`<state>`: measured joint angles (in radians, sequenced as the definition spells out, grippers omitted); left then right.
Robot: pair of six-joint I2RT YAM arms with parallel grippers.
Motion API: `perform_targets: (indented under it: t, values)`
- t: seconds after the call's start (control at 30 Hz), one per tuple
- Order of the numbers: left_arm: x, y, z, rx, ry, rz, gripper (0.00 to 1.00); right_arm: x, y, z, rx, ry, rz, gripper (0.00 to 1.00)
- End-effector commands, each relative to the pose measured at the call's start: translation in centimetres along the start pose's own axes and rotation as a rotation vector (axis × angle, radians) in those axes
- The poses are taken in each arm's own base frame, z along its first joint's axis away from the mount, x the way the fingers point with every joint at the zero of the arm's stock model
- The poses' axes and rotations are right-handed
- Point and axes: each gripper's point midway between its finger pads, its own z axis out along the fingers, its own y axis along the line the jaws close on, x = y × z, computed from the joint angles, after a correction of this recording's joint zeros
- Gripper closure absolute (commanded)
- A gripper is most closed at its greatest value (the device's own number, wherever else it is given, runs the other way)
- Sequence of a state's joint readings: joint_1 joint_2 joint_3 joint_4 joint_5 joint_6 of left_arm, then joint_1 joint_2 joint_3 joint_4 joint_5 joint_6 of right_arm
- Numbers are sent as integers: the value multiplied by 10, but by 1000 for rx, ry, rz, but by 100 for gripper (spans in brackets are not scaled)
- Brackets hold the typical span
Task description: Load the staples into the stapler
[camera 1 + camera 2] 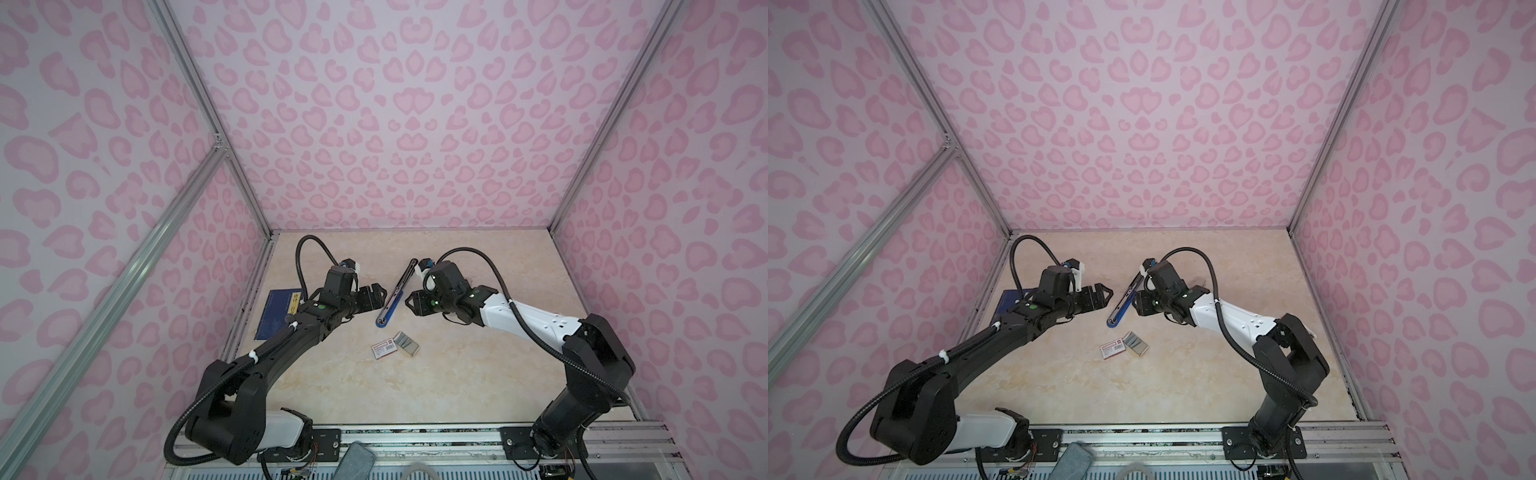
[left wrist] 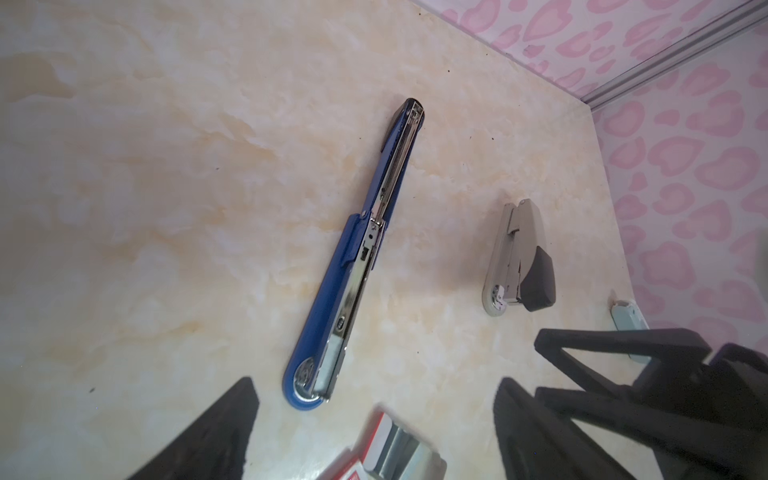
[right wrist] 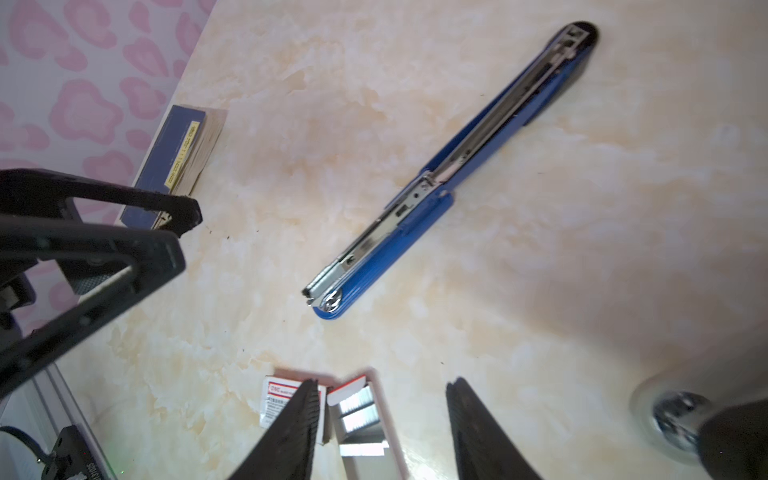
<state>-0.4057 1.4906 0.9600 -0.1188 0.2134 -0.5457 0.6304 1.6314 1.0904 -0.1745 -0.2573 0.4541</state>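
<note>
The blue stapler (image 1: pixel 395 297), opened flat, lies on the marble-patterned table (image 1: pixel 457 395) between the two claws. The grey metallic staples (image 1: pixel 406 341) sit in a tray beside a white red-labelled box (image 1: pixel 383 348); its print is unreadable. A dark blue booklet (image 1: pixel 276 311) and a grey stapler (image 2: pixel 519 266) lie off to the sides. The left gripper (image 1: pixel 375 297) and right gripper (image 1: pixel 412 302) face each other with jaws spread and empty.

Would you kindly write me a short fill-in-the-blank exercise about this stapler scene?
The stapler opened out flat is ____ in colour.
The staples lie beside a white box with a ____ label.
The left end effector and right end effector each hold ____.
Missing words: blue; red; nothing.
</note>
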Motion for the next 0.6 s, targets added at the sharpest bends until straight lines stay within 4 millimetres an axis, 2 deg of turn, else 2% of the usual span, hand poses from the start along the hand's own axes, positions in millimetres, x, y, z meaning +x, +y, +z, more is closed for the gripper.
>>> perform_targets:
  t: [0.0,0.27,0.37,0.57]
  values:
    - [-8,-11,25,30,45,62,8,-9,-8,-4,-30,-41,49,47]
    - [-26,-23,98,-47,130,193,9,-7,-40,-14,-17,-56,125,47]
    - [-28,-18,120,-108,159,247,10,-5,-44,-15,-14,-56,137,47]
    - [-24,-1,152,-205,216,329,22,-6,-45,-14,-24,-59,151,48]
